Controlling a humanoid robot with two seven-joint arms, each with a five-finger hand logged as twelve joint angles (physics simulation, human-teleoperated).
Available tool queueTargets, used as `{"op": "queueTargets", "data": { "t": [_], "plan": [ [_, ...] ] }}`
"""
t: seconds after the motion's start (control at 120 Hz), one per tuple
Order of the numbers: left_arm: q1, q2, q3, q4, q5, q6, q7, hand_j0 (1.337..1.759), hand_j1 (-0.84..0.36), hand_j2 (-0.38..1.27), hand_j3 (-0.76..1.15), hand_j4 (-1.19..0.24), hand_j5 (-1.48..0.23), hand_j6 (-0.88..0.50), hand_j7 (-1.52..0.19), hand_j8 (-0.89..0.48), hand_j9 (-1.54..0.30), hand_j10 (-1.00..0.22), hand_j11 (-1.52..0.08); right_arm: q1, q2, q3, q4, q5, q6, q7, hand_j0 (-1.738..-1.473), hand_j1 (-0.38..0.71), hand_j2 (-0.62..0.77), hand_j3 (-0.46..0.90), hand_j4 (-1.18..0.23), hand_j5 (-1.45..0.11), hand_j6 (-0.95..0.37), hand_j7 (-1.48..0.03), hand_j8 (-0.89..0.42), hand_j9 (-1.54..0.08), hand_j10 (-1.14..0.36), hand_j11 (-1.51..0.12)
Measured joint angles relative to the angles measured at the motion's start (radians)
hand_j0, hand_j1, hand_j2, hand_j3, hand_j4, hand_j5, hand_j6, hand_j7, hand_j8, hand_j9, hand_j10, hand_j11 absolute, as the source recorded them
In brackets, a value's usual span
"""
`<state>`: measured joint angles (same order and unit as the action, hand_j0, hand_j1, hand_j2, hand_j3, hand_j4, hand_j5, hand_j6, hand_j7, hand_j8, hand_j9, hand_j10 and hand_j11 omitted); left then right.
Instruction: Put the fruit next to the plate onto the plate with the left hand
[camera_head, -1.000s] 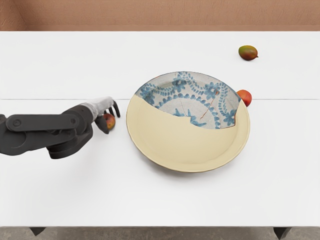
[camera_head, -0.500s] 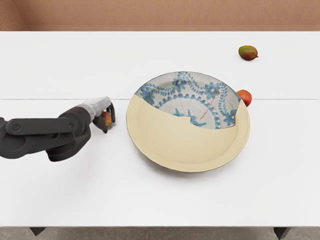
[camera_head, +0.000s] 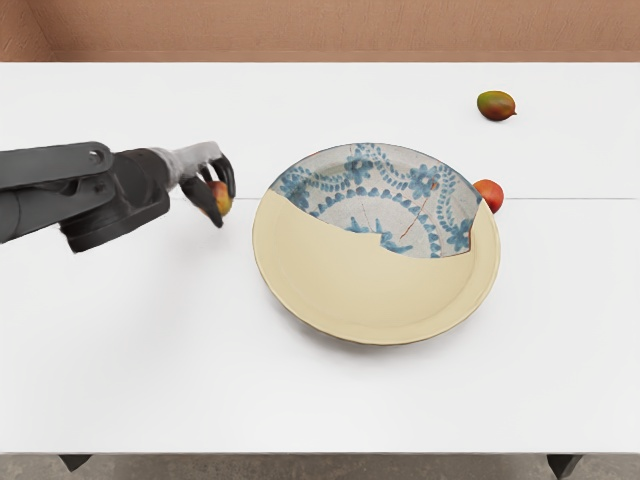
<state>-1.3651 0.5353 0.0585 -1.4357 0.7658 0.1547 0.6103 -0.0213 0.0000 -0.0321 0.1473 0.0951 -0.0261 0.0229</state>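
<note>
Hand (camera_head: 208, 183) — clenched around fruit (camera_head: 219, 199)

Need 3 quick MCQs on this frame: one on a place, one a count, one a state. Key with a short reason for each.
1. Where is the held fruit relative to the plate?
A) to the left of it, off the rim
B) on its cream part
C) behind it, at the table's far edge

2. How many fruits show on or over the table?
A) one
B) two
C) three

3. The left hand is:
A) open, holding nothing
B) shut on a fruit
C) out of view

Key:
1 A: the held fruit sits clear of the plate's left rim.
2 C: there is the held fruit, a red fruit at the plate's right rim, and a green-red fruit further back on the right.
3 B: its dark fingers curl round the small fruit.
</note>
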Motion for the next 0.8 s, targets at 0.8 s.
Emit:
{"op": "queueTargets", "data": {
  "t": [0.8],
  "plan": [
    [-0.218, -0.328, 0.077, 0.089, -0.203, -0.187, 0.000, 1.641, -0.37, 0.56, 0.00, -0.81, -1.26, -0.36, -1.20, -0.36, -1.19, -0.84, -1.20, 0.003, 0.000, 0.000, 0.000, 0.000, 0.000, 0.000, -1.658, -0.31, -0.01, 0.00, -0.03, -0.04, -0.03, -0.04, -0.03, -0.04, -0.03, -0.04]
  ]
}}
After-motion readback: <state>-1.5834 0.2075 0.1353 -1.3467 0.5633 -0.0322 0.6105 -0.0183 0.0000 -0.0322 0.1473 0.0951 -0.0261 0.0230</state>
